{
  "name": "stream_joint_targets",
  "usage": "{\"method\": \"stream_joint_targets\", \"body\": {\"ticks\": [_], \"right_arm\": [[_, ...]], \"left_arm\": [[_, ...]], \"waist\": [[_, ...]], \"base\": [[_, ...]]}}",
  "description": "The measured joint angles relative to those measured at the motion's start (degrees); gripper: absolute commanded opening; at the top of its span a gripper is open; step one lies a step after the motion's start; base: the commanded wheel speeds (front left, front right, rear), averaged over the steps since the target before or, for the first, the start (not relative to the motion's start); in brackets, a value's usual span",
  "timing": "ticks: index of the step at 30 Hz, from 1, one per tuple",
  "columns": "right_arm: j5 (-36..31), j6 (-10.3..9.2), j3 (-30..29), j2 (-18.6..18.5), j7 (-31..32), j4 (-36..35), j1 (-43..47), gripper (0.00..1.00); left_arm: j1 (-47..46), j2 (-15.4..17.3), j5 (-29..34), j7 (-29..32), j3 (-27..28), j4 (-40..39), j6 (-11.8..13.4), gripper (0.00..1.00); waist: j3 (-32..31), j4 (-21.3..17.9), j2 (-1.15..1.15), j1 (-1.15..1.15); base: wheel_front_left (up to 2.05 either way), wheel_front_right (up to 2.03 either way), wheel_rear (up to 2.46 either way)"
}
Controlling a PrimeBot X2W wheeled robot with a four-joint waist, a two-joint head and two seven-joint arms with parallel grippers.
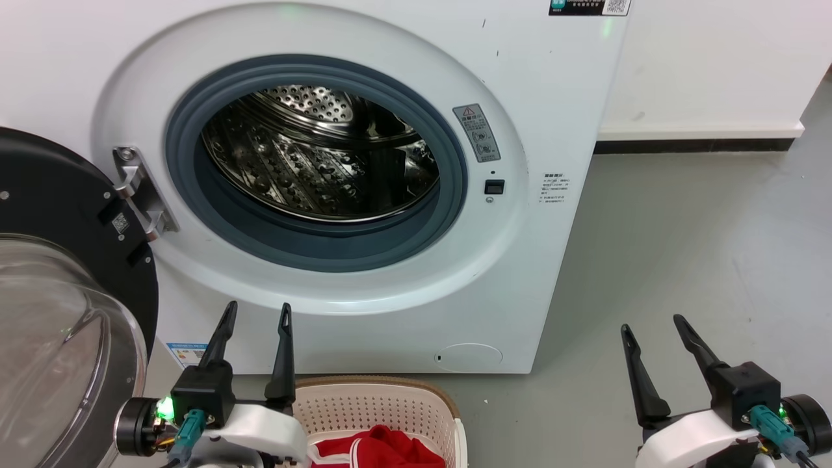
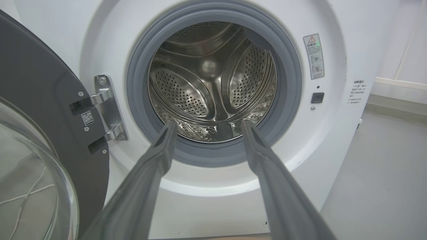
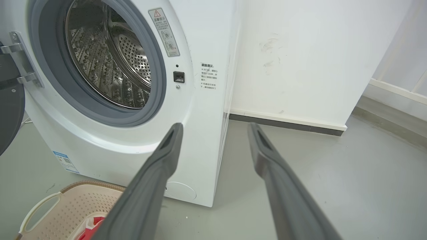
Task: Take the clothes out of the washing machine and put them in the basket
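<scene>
The white washing machine (image 1: 533,84) stands in front of me with its black-framed glass door (image 1: 58,312) swung open to the left. Its steel drum (image 1: 318,153) shows only bare perforated metal, as does the drum (image 2: 210,83) in the left wrist view. Red clothes (image 1: 380,450) with white trim lie in the cream basket (image 1: 377,403) on the floor below the porthole. My left gripper (image 1: 257,313) is open beside the basket's left rim, fingers pointing at the machine. Over the grey floor to the machine's right, my right gripper (image 1: 651,324) is open too. The right wrist view catches the basket (image 3: 66,206) and a bit of red clothes (image 3: 95,226).
The open door (image 2: 40,140) takes up the space at my left. A white wall (image 1: 708,65) with a dark skirting runs behind, right of the machine. Grey floor (image 1: 682,260) spreads to the right.
</scene>
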Motion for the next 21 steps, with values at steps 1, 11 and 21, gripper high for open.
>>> {"method": "stream_joint_targets", "body": {"ticks": [1,11,21], "right_arm": [[0.00,0.01,-0.30,-0.01,0.04,-0.16,0.17,1.00],[0.25,0.01,-0.52,-0.01,0.56,-0.41,0.92,1.00],[0.45,0.00,0.41,-0.01,0.65,-0.12,0.98,1.00]], "left_arm": [[0.66,0.07,0.04,0.43,-0.03,-0.98,0.11,1.00],[3.31,1.29,0.12,3.86,-1.10,-5.39,0.10,1.00],[3.89,1.58,-1.40,4.79,-1.10,-5.47,0.19,1.00]], "waist": [[-0.35,0.13,0.00,0.00],[-1.99,1.24,0.00,0.01],[-2.07,0.43,0.00,0.02]], "base": [[0.00,0.00,0.00],[0.00,0.00,0.00],[0.00,0.00,0.00]]}}
